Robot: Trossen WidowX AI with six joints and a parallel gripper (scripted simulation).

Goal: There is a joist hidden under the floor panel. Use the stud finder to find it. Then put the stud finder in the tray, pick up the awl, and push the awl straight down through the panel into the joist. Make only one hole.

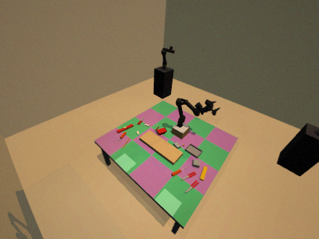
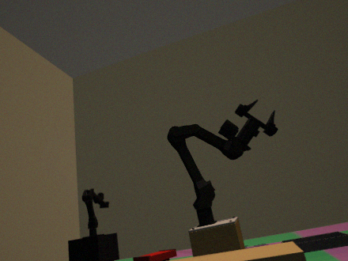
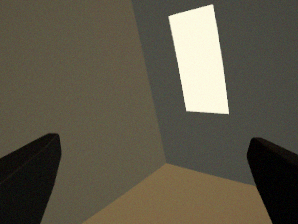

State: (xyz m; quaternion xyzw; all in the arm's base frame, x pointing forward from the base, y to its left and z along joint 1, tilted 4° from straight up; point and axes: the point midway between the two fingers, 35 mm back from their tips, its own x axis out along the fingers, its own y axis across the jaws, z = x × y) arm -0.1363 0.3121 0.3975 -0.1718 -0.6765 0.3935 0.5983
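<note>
My gripper [image 1: 217, 105] [image 2: 266, 106] [image 3: 157, 145] is open and empty, raised high above the table and pointing away from the floor panel. The tan floor panel [image 1: 160, 148] [image 2: 253, 254] lies flat near the middle of the table. The grey tray [image 1: 193, 150] lies beyond the panel's right end, and nothing shows in it. An orange-handled tool with a thin shaft [image 1: 122, 136] lies left of the panel; another orange-handled tool [image 1: 176, 172] lies to the right. I cannot tell which is the awl. I cannot tell which small object is the stud finder. The joist is hidden.
A red block [image 1: 161, 130] [image 2: 156, 255] lies between the panel and the arm's base [image 1: 180, 131]. Grey pieces [image 1: 177, 145] [image 1: 196, 163] lie near the tray. A yellow bar [image 1: 204, 173] and red-handled tools [image 1: 189, 176] [image 1: 192, 186] lie at the right. A red bar [image 1: 125, 128] lies at the left.
</note>
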